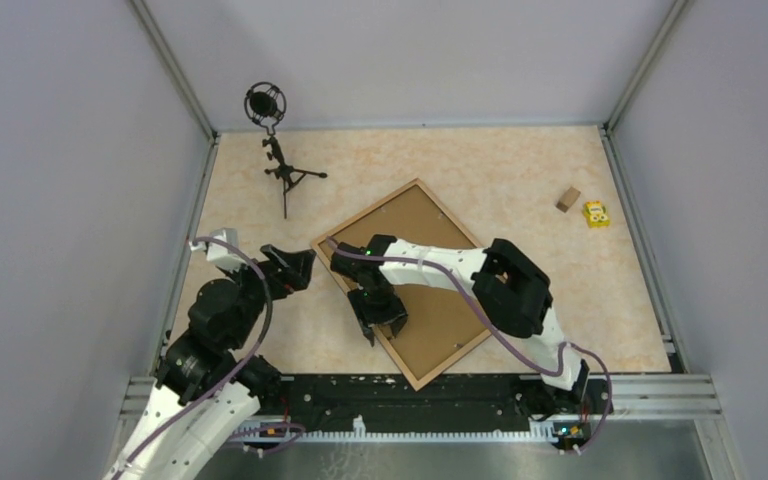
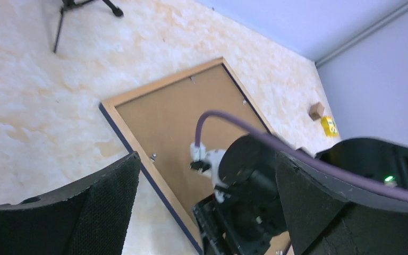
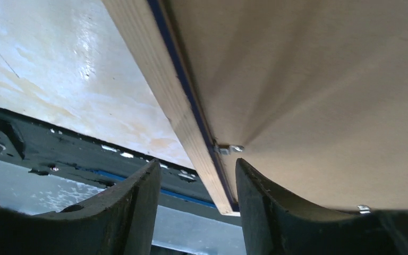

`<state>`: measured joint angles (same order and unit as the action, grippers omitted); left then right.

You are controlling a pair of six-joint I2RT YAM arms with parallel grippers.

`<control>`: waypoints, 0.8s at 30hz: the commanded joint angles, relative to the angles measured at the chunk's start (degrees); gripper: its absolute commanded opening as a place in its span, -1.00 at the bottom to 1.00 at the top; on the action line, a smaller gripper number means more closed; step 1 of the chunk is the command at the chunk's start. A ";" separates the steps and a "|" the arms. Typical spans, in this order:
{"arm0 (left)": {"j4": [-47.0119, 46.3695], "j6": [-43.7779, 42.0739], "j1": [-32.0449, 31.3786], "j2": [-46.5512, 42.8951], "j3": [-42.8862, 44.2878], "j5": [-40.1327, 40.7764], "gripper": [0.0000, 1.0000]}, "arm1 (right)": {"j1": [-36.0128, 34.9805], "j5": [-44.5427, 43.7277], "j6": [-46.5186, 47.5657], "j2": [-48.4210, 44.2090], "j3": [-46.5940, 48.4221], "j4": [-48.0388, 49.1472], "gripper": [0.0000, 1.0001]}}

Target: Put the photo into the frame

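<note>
One frame [image 1: 447,212]: flat, back up, picture centre.
Inside: brown board [image 1: 410,225] fills it, metal clips [image 3: 229,149] along its edge.
Left gripper [image 1: 300,268]: spread wide, hovering left of frame.
Right gripper [image 1: 382,325]: half-spread, astride frame's lower-left rail.

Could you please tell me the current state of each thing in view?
frame: lying flat, light wood side up
backing board: seated inside the frame
photo: not in view
left gripper: open, empty, beside the frame
right gripper: open, jaws apart over the frame's rail
microphone: upright on its tripod
</note>
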<state>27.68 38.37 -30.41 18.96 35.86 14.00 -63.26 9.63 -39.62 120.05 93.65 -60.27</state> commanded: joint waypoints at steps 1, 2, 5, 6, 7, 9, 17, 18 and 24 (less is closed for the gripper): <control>2.88 -2.69 0.27 -0.60 3.93 5.24 0.97 | -2.62 -1.09 -1.91 3.80 6.15 -5.96 0.03; 3.20 -2.83 0.31 -0.47 4.22 5.38 0.97 | -2.91 -1.98 -2.22 4.39 6.65 -6.59 -0.02; 3.21 -2.69 0.27 -0.36 4.20 5.03 0.97 | -3.71 -3.55 -2.92 5.61 6.99 -7.35 -0.12; 3.03 -2.57 0.27 -0.39 4.07 4.94 0.97 | -3.99 -3.80 -3.12 5.94 7.05 -7.51 -0.15; 2.96 -2.47 0.27 -0.41 3.85 4.83 0.97 | -4.28 -4.26 -3.43 6.27 7.12 -7.74 -0.19; 2.93 -2.42 0.28 -0.50 3.59 4.82 0.97 | -4.85 -6.08 -4.26 6.88 7.53 -8.69 -0.22; 2.50 -4.24 0.31 -1.31 4.41 4.40 0.97 | -5.88 -16.03 -5.85 9.98 6.57 -8.39 -0.33; 2.55 -4.39 0.30 -1.44 4.61 4.64 0.97 | -5.85 -16.75 -5.64 9.95 5.99 -7.36 -0.35; 3.23 -4.61 0.27 -1.78 6.41 5.52 0.97 | -5.82 -16.79 -2.63 9.65 3.25 -1.59 -0.74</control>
<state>31.66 34.94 -30.41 17.89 39.05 18.33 -69.04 -0.84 -43.81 126.89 100.47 -68.36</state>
